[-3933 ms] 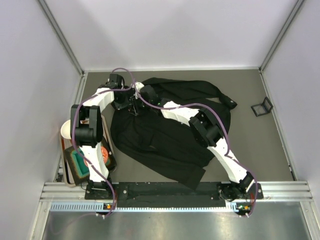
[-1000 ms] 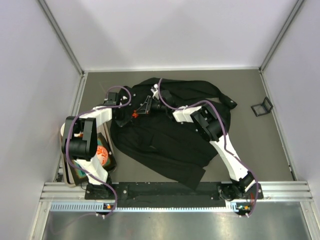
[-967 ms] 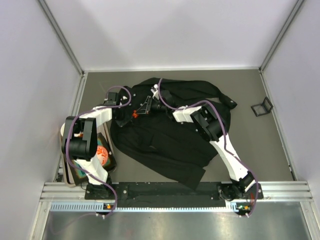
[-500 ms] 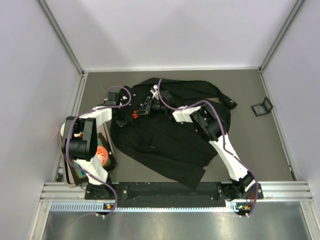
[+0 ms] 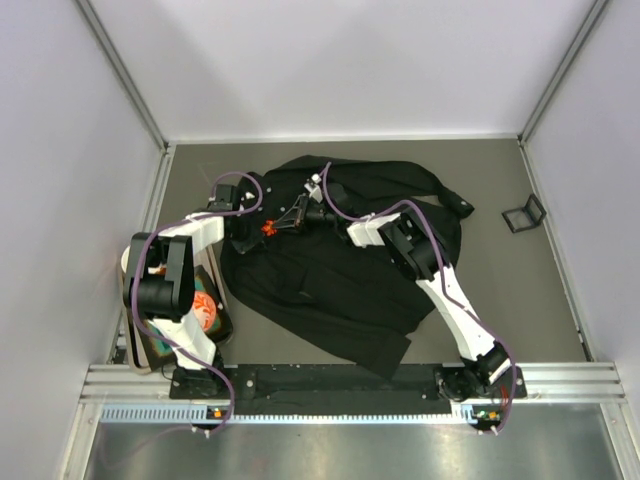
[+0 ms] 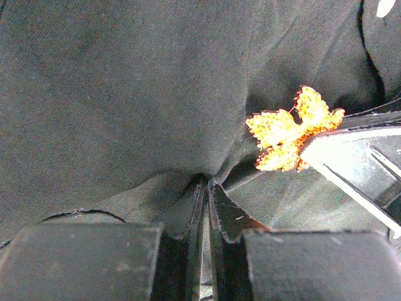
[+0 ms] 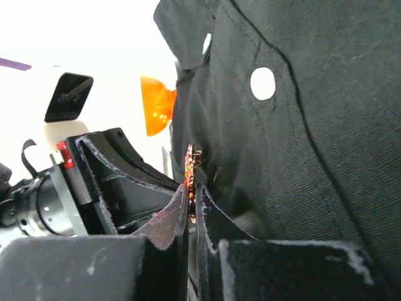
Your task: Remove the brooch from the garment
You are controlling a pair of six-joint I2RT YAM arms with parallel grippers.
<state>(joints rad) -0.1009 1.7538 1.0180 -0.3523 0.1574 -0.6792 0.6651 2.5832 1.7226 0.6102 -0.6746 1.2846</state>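
A large black wrinkled long-sleeved shirt (image 5: 340,260) lies spread on the grey table (image 5: 520,300). The tiny red-orange maple-leaf brooch (image 6: 289,130) sits at the shirt's far left part, between the two claws, which meet there almost tip to tip. The left gripper (image 6: 205,185) is clenched on a pinched fold of the black fabric just beside the leaf, its fingers pressed nearly together. The right gripper (image 7: 193,188) is clamped on the brooch itself. In its own wrist view the leaf shows edge-on, upright between the fingertips. In the left wrist view one right finger covers the leaf's lower right lobe. A pale round button (image 7: 262,83) shows on the cloth beyond. Whether the pin is free of the fabric cannot be told. A small black frame (image 5: 523,213) stands well apart, near the table's right edge.
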